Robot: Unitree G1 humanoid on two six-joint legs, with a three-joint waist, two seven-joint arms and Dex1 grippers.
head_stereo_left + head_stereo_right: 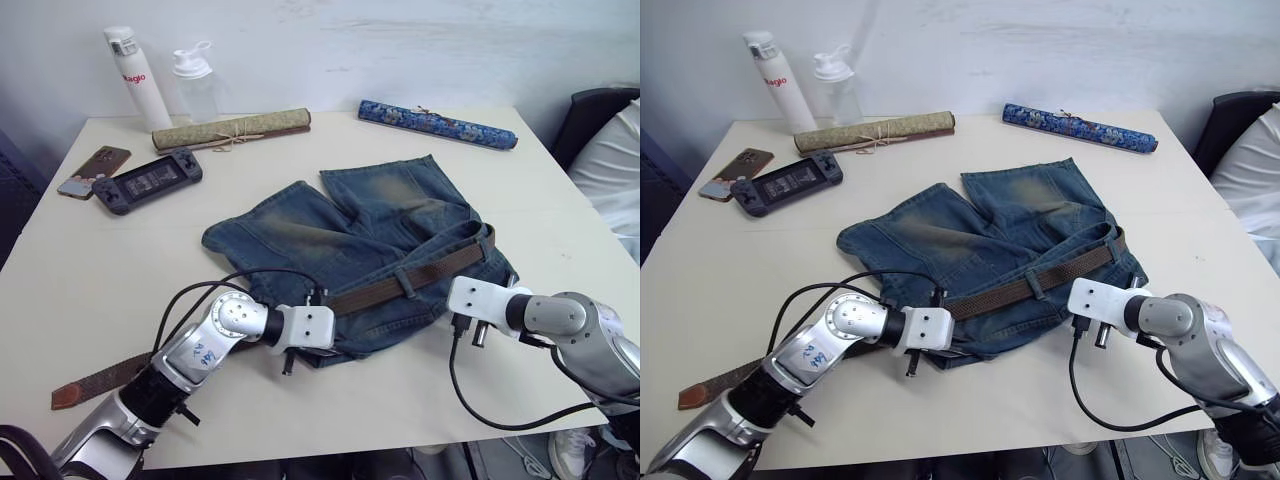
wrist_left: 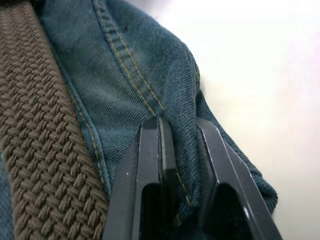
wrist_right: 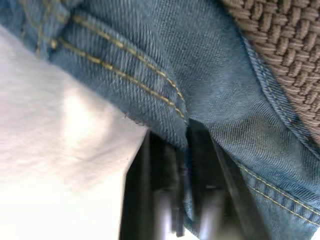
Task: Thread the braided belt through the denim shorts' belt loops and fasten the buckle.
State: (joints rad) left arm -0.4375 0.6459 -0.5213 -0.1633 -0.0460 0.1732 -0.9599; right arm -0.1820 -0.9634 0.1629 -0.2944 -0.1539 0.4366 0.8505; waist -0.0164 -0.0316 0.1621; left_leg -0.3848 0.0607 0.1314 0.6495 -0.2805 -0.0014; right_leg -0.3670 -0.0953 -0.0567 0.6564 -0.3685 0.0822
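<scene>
Faded denim shorts spread across the middle of a pale counter, legs pointing toward the far edge, waistband toward the near edge. Braided belt lying along the waistband, passing under at least one belt loop near the middle. Leather tip trailing well off the shorts to the left, flat on the counter. Buckle possibly at the right end of the waistband, too small to make out.

Left gripper at the left end of the waistband, fingers clamped on a fold of stitched denim, with the woven strap just beside them. Right gripper at the right end of the waistband, fingers pinched on the denim edge close to a double row of yellow stitching, strap nearby.

Along the far side of the counter: white bottle and clear bottle standing upright, rolled olive mat tied with string, rolled blue patterned cloth. Near the far left corner, a phone beside a dark handheld game console.
</scene>
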